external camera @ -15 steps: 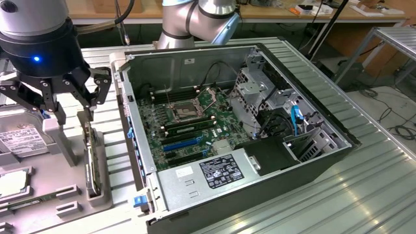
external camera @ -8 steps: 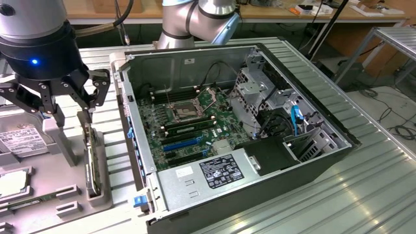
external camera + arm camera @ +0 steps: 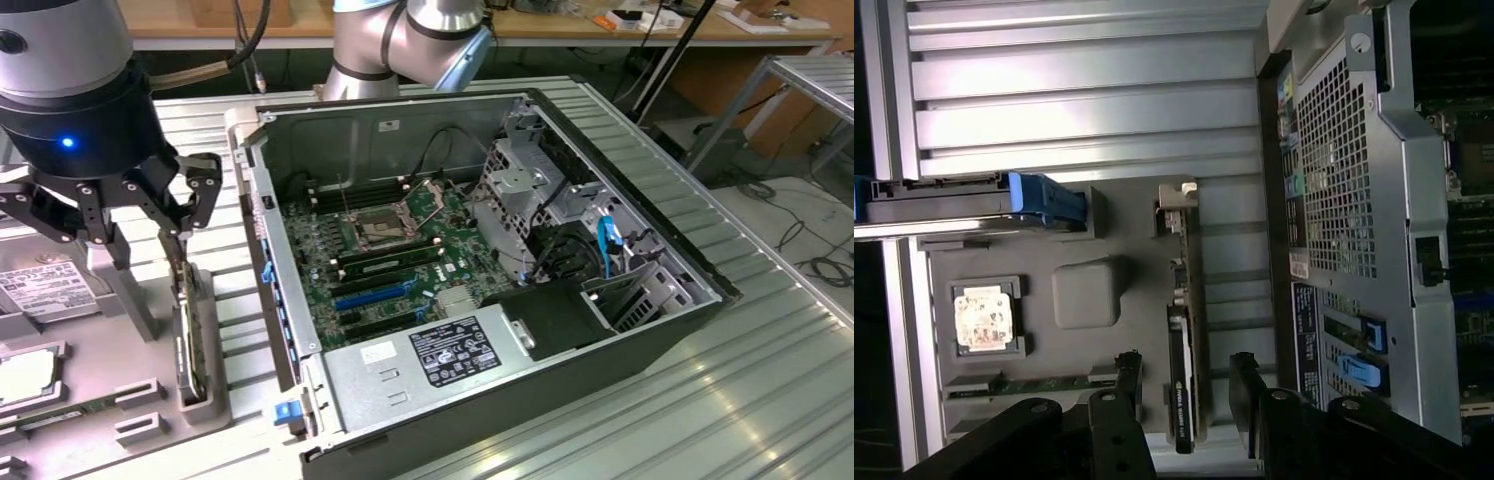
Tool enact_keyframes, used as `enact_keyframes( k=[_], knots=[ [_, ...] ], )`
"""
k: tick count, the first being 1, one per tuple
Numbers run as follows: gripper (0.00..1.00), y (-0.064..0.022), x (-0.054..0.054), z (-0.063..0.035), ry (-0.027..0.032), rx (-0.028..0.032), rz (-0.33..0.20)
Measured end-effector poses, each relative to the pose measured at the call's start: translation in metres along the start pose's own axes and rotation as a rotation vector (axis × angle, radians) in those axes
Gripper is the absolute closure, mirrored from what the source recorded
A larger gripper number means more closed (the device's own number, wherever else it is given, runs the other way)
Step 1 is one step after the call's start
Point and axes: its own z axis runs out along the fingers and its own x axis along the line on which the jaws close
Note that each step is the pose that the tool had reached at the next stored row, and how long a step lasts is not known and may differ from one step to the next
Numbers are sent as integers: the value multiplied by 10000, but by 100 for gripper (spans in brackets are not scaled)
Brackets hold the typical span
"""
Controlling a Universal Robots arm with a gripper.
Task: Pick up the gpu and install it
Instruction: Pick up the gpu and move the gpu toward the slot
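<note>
Gripper (image 3: 140,232) partly open, poised right over the gpu (image 3: 191,335), which stands on edge in its tray (image 3: 134,395) beside the case (image 3: 387,125). Nothing grasped yet; pickup and install both remain.

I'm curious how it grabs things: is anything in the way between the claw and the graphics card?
Nothing visible is. The open gripper hangs over the gpu, which stands on edge in its slot of the gray tray, with a finger to each side and a bare gap between.
</note>
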Motion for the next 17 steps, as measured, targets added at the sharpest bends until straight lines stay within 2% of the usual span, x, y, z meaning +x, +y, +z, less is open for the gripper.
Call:
enact_keyframes(
  k=[12, 13, 14, 17],
  knots=[
    [52, -65, 1, 145, -1, 0, -1],
    [52, -67, 1, 164, 0, 0, 0],
    [52, -83, 3, 258, -2, 0, -1],
    [52, -88, 3, 290, -1, 1, -1]
  ],
)
